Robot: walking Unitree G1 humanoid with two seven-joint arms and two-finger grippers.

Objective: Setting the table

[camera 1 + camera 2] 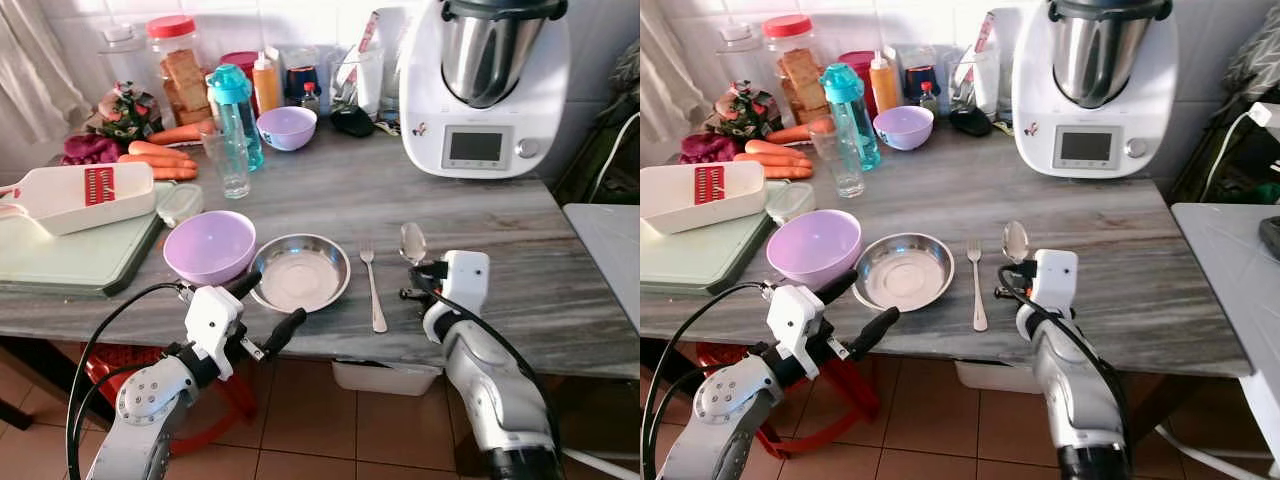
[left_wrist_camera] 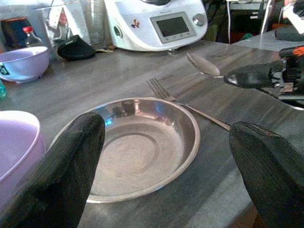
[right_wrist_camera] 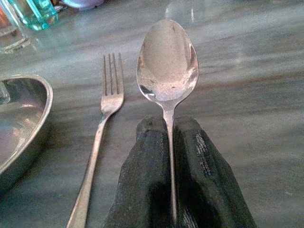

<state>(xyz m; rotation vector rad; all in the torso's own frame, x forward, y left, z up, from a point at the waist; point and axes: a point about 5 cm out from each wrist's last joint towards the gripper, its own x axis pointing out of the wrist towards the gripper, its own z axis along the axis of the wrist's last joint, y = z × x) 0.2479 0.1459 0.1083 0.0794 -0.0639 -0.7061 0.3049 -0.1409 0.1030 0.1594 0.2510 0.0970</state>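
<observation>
A steel plate sits near the front edge of the grey counter, with a fork lying just right of it. My right gripper is shut on the handle of a steel spoon, whose bowl points away from me to the right of the fork. My left gripper hangs open at the counter's front edge, just in front of the plate. A large lilac bowl stands left of the plate.
A green cutting board with a white grater lies at the left. Behind stand a glass, a teal bottle, carrots, jars, a small lilac bowl and a white kitchen machine. A red stool stands under the counter.
</observation>
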